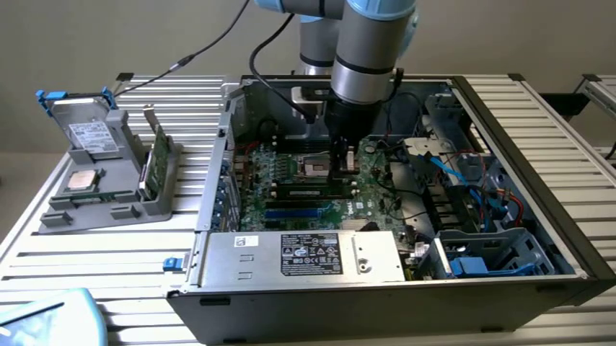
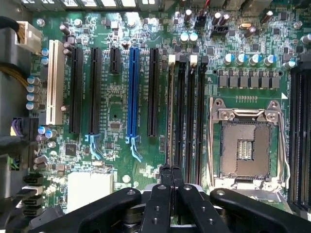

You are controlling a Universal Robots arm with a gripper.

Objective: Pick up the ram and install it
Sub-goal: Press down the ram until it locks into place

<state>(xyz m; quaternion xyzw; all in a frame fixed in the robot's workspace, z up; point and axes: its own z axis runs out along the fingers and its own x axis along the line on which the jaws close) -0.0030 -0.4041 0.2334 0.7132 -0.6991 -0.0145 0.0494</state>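
Observation:
The ram stands edge-on in the memory slot nearest the blue slot, showing as a thin green line along the slot. In the exterior view the ram is a dark strip lying across the motherboard. My gripper is shut, its two black fingers pressed together right over one end of the ram's top edge. I cannot tell whether they touch it. In the exterior view my gripper reaches straight down into the open computer case, beside the processor socket.
The empty processor socket lies beside the memory slots, with more black slots past it. A grey holder left of the case carries a hard drive, a silver chip and a green card. Power supply and cables fill the case's near and right sides.

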